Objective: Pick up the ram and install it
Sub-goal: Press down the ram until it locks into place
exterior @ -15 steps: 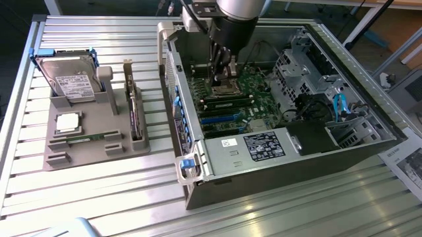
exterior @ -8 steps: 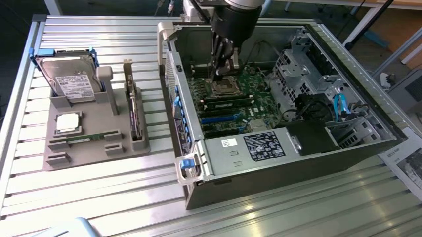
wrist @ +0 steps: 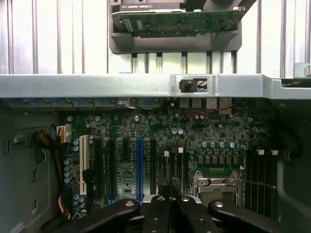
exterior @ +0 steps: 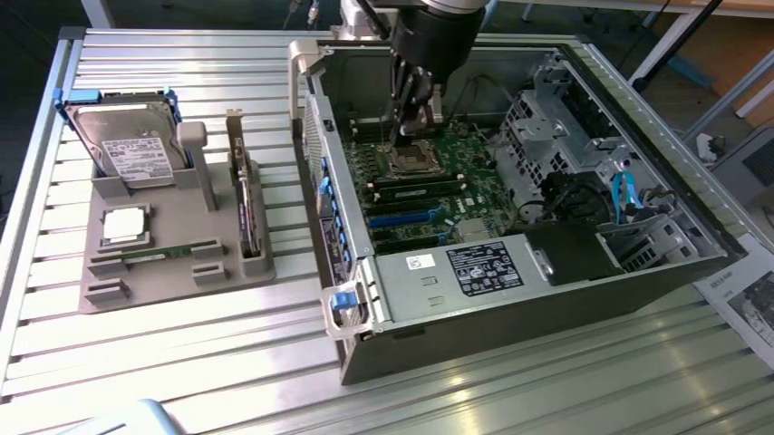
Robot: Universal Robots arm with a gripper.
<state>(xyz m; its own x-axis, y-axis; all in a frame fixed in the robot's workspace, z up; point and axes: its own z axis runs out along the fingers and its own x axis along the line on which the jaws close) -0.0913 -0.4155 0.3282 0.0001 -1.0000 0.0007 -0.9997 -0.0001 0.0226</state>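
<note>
While the tool [exterior: 409, 136] hangs closed and empty inside the open computer case [exterior: 677, 263] over the motherboard [exterior: 466, 195], the ram [exterior: 155, 257] lies in the grey holder [exterior: 145, 294] on the table (exterior view's left); withdrawing carelessly could snag cables or sockets.

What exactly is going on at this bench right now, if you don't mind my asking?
A single robot arm has its black pincer lowered into the open grey metal computer case, fingers shut, just above the green motherboard near the processor socket. The long green ram stick lies in the grey plastic parts holder on the exterior view's left, beside a silver hard drive, so it has not been picked up.
</note>
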